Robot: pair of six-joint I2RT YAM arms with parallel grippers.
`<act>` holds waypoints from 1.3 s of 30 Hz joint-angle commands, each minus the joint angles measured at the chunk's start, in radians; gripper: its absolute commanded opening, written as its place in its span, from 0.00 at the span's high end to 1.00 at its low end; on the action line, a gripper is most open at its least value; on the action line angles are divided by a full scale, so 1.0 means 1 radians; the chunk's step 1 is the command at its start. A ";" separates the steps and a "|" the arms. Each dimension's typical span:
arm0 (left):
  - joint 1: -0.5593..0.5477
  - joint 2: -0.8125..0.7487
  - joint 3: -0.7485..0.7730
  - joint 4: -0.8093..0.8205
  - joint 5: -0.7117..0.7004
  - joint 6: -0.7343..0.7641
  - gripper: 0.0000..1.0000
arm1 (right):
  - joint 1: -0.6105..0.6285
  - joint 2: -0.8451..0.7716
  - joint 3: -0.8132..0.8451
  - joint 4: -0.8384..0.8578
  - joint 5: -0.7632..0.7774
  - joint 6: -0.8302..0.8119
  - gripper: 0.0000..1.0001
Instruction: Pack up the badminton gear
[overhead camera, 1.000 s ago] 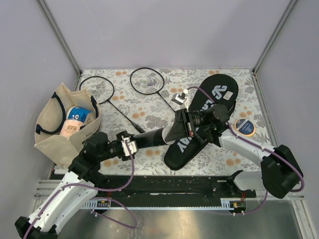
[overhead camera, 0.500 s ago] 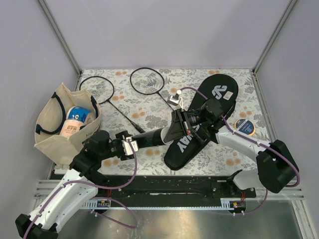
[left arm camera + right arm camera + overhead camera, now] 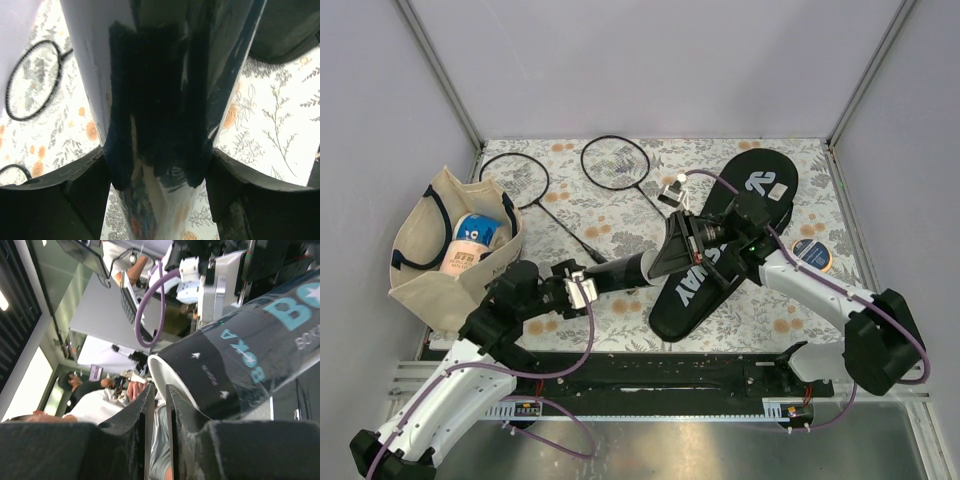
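Note:
My left gripper (image 3: 588, 288) is shut on the near end of the long black tube (image 3: 625, 272), which lies between its fingers in the left wrist view (image 3: 160, 75). My right gripper (image 3: 667, 258) is at the tube's far, open end (image 3: 240, 365). Its fingers are almost together, with nothing seen between them, beside the white rim. The black cover (image 3: 760, 185) lies under the right arm. Two black racquets (image 3: 515, 180) (image 3: 617, 162) lie at the back. No shuttlecock shows.
A beige tote bag (image 3: 430, 270) stands at the left with items inside. A tape roll with a blue centre (image 3: 812, 255) lies at the right. Grey walls close in the flowered table (image 3: 620, 320) on three sides.
My right gripper has turned a little at the tube's open end. My left gripper has kept its hold on the tube.

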 commanded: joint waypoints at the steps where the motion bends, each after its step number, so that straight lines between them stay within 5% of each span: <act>1: -0.044 -0.077 0.086 0.420 0.200 -0.066 0.96 | -0.053 -0.024 0.052 -0.346 0.187 -0.175 0.73; 13: -0.044 -0.102 0.051 0.328 0.097 -0.104 0.96 | -0.124 -0.079 0.209 -0.403 0.212 -0.187 0.70; 22: -0.044 -0.068 0.080 0.303 0.063 -0.141 0.96 | -0.128 -0.153 0.361 -1.056 0.422 -0.684 0.76; 35: -0.044 0.100 0.190 0.381 0.071 -0.305 0.99 | 0.007 -0.073 0.252 -1.109 0.564 -0.752 0.77; 39: -0.042 0.145 0.225 0.395 0.085 -0.333 0.99 | -0.009 -0.080 0.284 -1.248 0.644 -0.839 0.76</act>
